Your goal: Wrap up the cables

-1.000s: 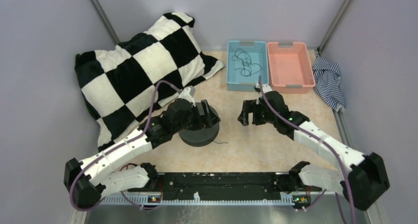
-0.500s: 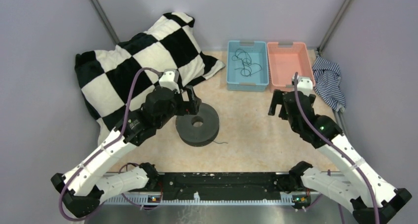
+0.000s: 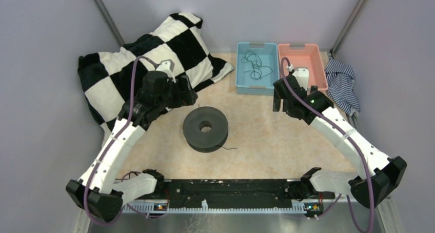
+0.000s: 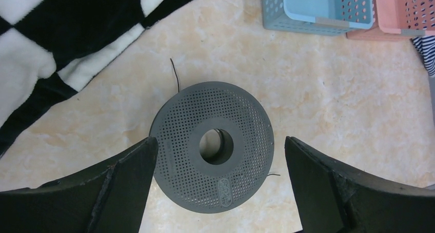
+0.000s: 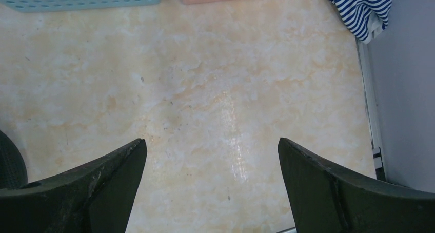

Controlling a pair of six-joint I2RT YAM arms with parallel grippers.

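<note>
Several thin black cables (image 3: 255,66) lie tangled in the blue bin (image 3: 241,86). The dark round spool (image 3: 205,129) lies flat on the table, with a short cable end (image 3: 232,149) sticking out at its right. In the left wrist view the perforated spool (image 4: 241,115) sits below and between the fingers, and thin cable ends (image 4: 176,75) poke out from it. My left gripper (image 3: 185,92) (image 4: 219,140) is open and empty, above and to the left of the spool. My right gripper (image 3: 279,94) (image 5: 211,140) is open and empty over bare table in front of the bins.
A pink bin (image 3: 302,66) stands right of the blue one. A black-and-white checked pillow (image 3: 143,63) lies at the back left, close to my left gripper. A striped cloth (image 3: 341,84) (image 5: 359,7) lies at the right wall. Grey walls enclose the table.
My left gripper has lifted off the spool and drawn back up and left toward the pillow. My right gripper has swung right and then back toward the front of the bins.
</note>
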